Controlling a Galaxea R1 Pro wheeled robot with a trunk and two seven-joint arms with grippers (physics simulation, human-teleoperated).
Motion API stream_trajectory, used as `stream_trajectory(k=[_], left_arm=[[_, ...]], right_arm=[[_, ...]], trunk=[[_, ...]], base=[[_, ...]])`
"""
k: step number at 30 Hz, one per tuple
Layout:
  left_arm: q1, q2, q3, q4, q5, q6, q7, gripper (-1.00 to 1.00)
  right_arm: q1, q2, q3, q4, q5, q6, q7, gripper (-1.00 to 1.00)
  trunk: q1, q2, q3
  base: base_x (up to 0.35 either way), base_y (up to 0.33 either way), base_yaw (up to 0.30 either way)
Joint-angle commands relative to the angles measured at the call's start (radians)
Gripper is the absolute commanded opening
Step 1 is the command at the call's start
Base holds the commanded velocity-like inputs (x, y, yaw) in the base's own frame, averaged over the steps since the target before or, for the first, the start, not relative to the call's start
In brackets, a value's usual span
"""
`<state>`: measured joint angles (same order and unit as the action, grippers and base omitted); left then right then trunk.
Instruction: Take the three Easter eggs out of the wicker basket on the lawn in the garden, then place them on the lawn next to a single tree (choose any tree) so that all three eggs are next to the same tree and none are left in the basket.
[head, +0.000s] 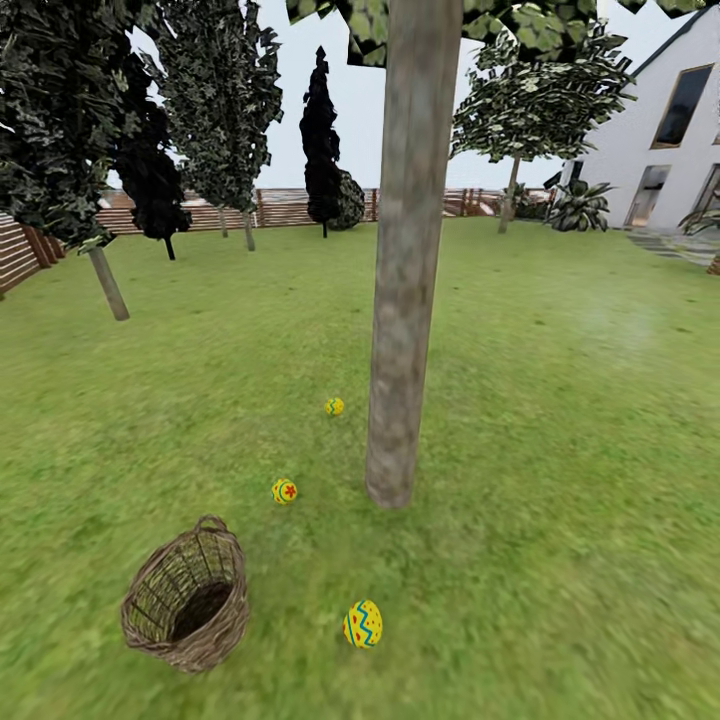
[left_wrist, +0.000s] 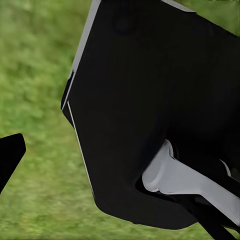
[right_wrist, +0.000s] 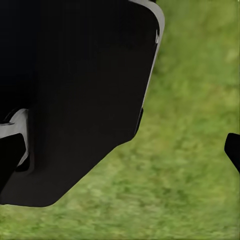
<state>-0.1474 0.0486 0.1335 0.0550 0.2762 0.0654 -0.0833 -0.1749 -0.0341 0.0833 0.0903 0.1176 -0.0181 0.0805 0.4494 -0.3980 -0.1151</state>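
Wicker basket (head: 187, 602) stands upright on the lawn (head: 560, 480), mouth up toward camera, nothing visible inside. Nearest egg (head: 363, 624) just right of it, second egg (head: 284, 491) and third egg (head: 335, 407) farther back, all left of the thick tree trunk (head: 405, 250). Fence (head: 280, 207), cypress (head: 321, 140), white house (head: 665, 130) behind. Wrist views: dark robot body over grass; jaw state of both grippers cannot be told.
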Motion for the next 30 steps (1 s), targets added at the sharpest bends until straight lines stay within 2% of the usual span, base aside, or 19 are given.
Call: stream_trajectory(k=[1,30], left_arm=[[-0.001,0.001,0.008,0.002,0.005,0.002,-0.004,1.0],[-0.001,0.001,0.008,0.003,0.005,0.002,-0.004,1.0]], right_arm=[[-0.002,0.0,0.008,0.003,0.004,-0.002,0.002,1.0],[-0.002,0.0,0.009,0.002,0.004,-0.002,0.001,1.0]], trunk=[[0.001,-0.002,0.0],[0.001,-0.002,0.048]], base=[[0.0,0.0,0.0],[0.0,0.0,0.0]])
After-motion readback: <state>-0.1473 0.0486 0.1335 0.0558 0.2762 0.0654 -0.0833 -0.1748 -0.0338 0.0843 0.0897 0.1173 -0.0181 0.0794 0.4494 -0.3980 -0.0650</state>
